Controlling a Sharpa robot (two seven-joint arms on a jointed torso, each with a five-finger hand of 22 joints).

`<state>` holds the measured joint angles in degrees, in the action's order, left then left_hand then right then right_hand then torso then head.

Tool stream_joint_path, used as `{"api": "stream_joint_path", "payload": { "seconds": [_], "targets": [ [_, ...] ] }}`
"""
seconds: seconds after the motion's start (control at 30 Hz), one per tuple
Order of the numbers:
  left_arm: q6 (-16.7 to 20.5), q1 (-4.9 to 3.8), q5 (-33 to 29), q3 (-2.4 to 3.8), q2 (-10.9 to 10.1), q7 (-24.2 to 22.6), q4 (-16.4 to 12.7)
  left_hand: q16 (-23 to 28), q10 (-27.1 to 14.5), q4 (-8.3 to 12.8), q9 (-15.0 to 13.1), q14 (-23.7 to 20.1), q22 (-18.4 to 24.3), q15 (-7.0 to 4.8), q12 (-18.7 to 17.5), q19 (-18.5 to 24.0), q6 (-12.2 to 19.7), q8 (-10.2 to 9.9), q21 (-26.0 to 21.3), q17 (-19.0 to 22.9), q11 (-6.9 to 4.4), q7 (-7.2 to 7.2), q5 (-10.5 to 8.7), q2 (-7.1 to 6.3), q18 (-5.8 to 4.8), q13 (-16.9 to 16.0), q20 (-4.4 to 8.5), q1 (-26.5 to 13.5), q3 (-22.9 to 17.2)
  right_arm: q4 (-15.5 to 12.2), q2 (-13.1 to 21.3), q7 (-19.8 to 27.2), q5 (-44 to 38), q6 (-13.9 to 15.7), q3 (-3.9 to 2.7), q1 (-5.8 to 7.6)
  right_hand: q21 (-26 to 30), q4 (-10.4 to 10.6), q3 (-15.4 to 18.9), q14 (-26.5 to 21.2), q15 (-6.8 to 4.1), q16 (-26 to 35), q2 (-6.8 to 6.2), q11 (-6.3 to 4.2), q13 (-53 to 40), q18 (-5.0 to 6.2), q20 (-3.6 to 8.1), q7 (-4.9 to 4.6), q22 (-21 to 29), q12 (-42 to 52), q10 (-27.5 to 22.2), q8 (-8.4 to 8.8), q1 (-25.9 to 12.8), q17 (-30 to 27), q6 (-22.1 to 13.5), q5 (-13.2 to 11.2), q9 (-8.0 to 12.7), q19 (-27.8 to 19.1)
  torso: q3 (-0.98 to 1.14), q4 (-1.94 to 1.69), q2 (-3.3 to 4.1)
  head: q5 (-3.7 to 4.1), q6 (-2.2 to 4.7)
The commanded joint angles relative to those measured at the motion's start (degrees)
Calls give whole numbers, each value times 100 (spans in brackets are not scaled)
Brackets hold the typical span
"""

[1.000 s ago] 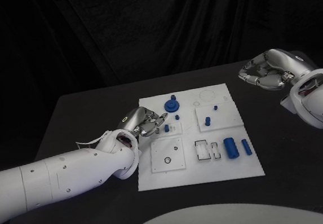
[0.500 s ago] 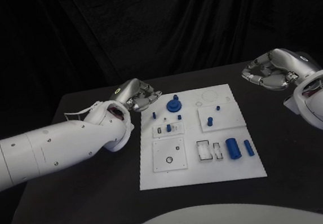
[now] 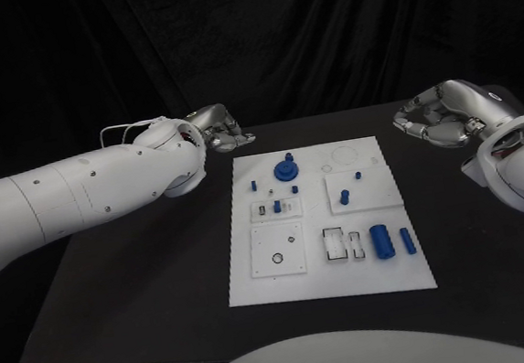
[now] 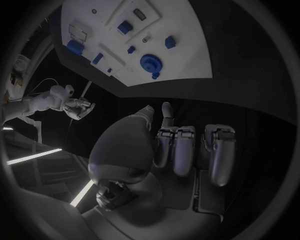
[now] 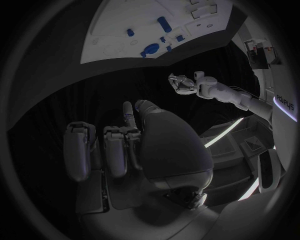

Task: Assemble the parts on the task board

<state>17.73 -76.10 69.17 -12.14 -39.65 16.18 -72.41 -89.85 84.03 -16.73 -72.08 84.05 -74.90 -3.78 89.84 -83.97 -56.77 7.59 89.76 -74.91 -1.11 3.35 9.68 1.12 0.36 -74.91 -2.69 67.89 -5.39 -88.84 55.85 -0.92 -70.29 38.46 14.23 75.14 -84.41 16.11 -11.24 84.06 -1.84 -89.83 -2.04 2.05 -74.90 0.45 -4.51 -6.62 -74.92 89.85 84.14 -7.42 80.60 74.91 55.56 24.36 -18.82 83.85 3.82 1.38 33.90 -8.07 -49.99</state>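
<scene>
The white task board (image 3: 344,282) lies in the middle of the black table. On it, a round blue part with a knob (image 3: 286,170) stands at the far end, small blue pegs (image 3: 344,195) sit mid-board, and two blue cylinders (image 3: 382,240) lie at the near right. My left hand (image 3: 217,128) hangs above the table's far edge, off the board's far left corner, fingers (image 4: 181,150) curled in on nothing. My right hand (image 3: 440,119) hovers to the right of the board's far end, fingers (image 5: 119,147) also curled and holding nothing.
Bare black table (image 3: 141,264) spreads wide to the left of the board, with a narrower strip (image 3: 471,243) on its right. A dark curtain closes off the back. The left wrist view shows the board (image 4: 187,30) and my right hand (image 4: 78,107) from afar.
My left hand has moved off the board's left side and swung back to the far left, clear of the board. The right hand has barely moved.
</scene>
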Motion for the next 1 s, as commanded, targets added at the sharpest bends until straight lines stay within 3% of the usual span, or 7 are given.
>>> {"api": "stream_joint_path", "payload": {
  "seconds": [0.03, 0.17, 0.33, 0.67, 0.87, 1.0],
  "targets": [
    [-1067, -20, -12, 2, 116, 438, 169, -15, 597, -5, 43, 595, -1510, 25, 16, -603, -172, -10, 24, -1509, 22, -33, 41, -5, -36, -1509, -29, -472, 279, -20, 12, 33, -17, 69, -3, -16, -11, -2, -37, 594, 41, -17, -36, 26, -1510, 105, -38, -8, -1311, 15, 586, 35, 13, 1509, 48, 30, 10, 287, 8, -16, 11, 19, -1],
    [-1649, -22, -12, 2, 318, 778, 424, -15, 597, 0, 73, 595, -1510, 4, 16, -603, -258, -12, 24, -1509, -2, -60, -7, 0, -36, -1509, -13, -629, 424, -40, 32, 30, -17, 67, -3, -18, -7, -2, -39, 594, 41, -17, -35, 26, -1510, 106, -38, -8, -1310, 15, 586, 37, 16, 1509, 46, 32, 10, 285, 3, -18, 25, 14, -1],
    [-1941, -17, -12, 2, 465, 925, 616, -15, 597, 16, 81, 595, -1510, -12, 16, -603, -329, 5, 24, -1509, -22, -87, 65, -9, -36, -1509, 1, -605, 469, -56, 42, 29, -17, 61, -3, -19, -7, -2, -39, 594, 41, -17, -35, 26, -1510, 106, -38, -8, -1310, 15, 586, 37, 16, 1509, 46, 32, 10, 285, -18, -10, 53, 3, -1],
    [-2177, -1, -12, 2, 607, 1025, 741, -15, 597, 12, 234, 595, -1510, -38, 16, -603, -409, -69, 24, -1509, -47, -107, 140, 9, -36, -1509, 28, -535, 520, -69, 60, 24, -17, 56, -3, -20, -7, -2, -39, 594, 41, -17, -35, 26, -1510, 106, -38, -8, -1310, 15, 586, 37, 16, 1509, 46, 32, 10, 285, -47, -19, 90, -12, -1],
    [-2184, 18, -12, 2, 659, 990, 789, -15, 597, 15, 459, 595, -1510, -49, 16, -603, -511, -170, 24, -1509, -56, -117, 175, 44, -36, -1509, 42, -496, 573, -64, 50, 25, -17, 55, -3, -21, -5, -6, -46, 594, 40, -17, -33, 25, -1510, 106, -37, -7, -1309, 15, 586, 40, 24, 1509, 44, 37, 11, 284, -47, -15, 90, 0, -1],
    [-2151, 34, -12, 2, 689, 955, 823, -15, 597, 18, 885, 595, -1510, -53, 16, -603, -648, -356, 24, -1509, -59, -117, 268, 91, -36, -1509, 50, -307, 581, -63, 55, 17, -17, 58, -3, -22, -5, -6, -46, 594, 40, -17, -33, 25, -1510, 106, -37, -7, -1309, 15, 586, 40, 24, 1509, 44, 37, 11, 284, -44, -11, 89, 7, -1]
  ]
}}
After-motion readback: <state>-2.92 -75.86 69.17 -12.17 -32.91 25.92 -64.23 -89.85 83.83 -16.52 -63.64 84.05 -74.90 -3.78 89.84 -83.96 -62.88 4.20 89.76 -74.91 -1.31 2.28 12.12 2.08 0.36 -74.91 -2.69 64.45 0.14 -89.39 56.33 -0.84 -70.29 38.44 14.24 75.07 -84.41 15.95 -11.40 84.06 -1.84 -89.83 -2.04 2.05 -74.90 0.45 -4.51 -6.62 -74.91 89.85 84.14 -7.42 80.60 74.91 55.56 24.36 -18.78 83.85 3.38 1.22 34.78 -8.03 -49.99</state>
